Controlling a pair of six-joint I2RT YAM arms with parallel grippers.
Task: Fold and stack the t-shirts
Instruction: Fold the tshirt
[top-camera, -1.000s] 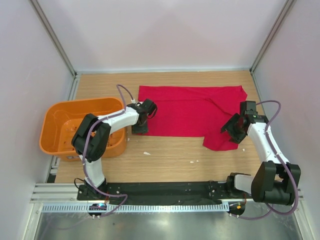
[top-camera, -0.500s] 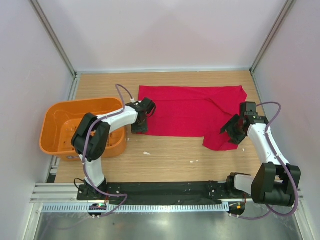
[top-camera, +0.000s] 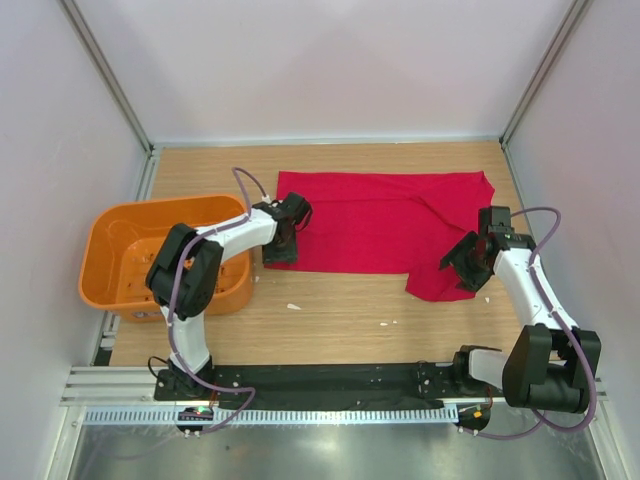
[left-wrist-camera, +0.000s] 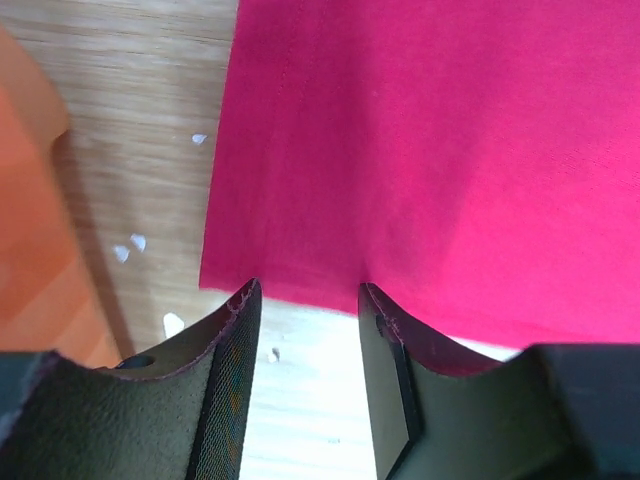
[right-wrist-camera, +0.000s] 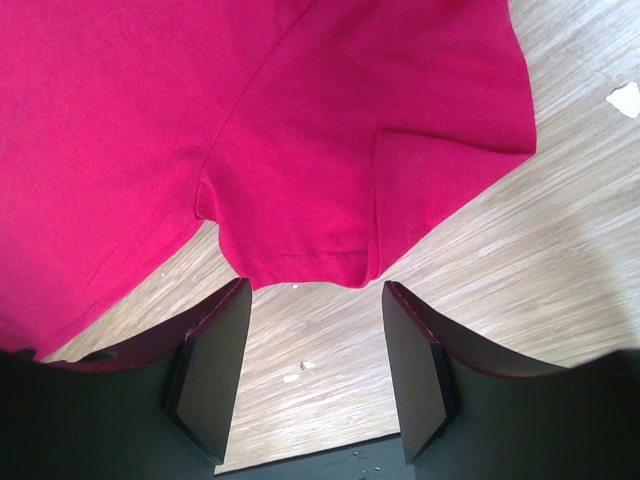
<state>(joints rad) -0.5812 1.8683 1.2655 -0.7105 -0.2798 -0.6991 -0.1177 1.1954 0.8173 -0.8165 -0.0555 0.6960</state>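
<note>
t-shirt (top-camera: 385, 225): lying spread flat on the far half of the table (top-camera: 340, 310), closer to the right edge than the left, with one sleeve (top-camera: 440, 280) pointing toward the near edge.
left gripper (left-wrist-camera: 305, 295): hovering at the shirt's near left corner, jaws standing apart with bare wood showing between them, holding nothing.
right gripper (right-wrist-camera: 315, 290): sitting just near of the sleeve hem, jaws parted, wood showing in the gap, gripping nothing.
orange basket (top-camera: 100, 240): resting at the left edge, just beside the left arm and apart from the shirt.
handling: the cloth is looking light, soft and limp, so it is likely going to sag and drag rather than keep its shape, and a one-layer pinch may be slipping.
where to grip: probably the near left corner and the sleeve hem, pinching at the edge, both sides lifting together so the fold is landing even.
</note>
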